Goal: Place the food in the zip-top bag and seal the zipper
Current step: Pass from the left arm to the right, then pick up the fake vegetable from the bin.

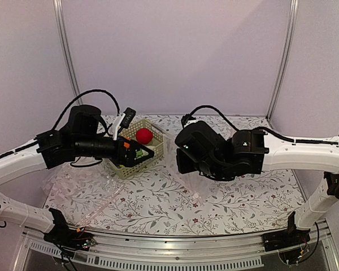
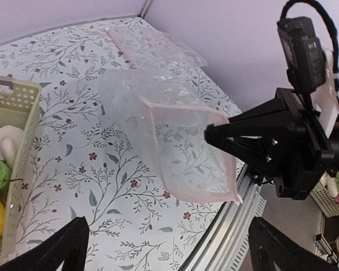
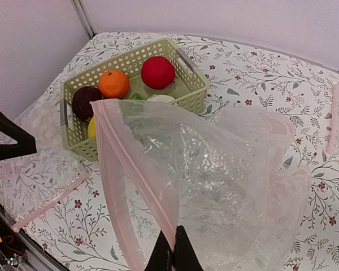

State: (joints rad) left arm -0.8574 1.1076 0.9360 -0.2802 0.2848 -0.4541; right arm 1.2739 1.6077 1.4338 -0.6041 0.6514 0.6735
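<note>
Pale green lattice basket (image 3: 137, 56) at the back left of a floral-printed tabletop (image 1: 214, 197); lilac walls (image 1: 175, 51) behind (metal posts (image 1: 67, 51) at the corners); aluminium rail (image 1: 175, 240) along the near edge.

The light is soft and even in all views, and the walls (image 1: 175, 51) look pale violet. Shadows on the worktop (image 1: 214, 209) are weak. The zip-top bag (image 3: 214, 152) carries small white glare. In the left wrist view the left gripper's fingers (image 2: 53, 251), at 5 and 7 o'clock, are blurred.

red ball (image 3: 157, 71), green basket (image 3: 195, 94), pink-edged clear bag (image 3: 214, 169), floral table (image 3: 254, 73).
</note>
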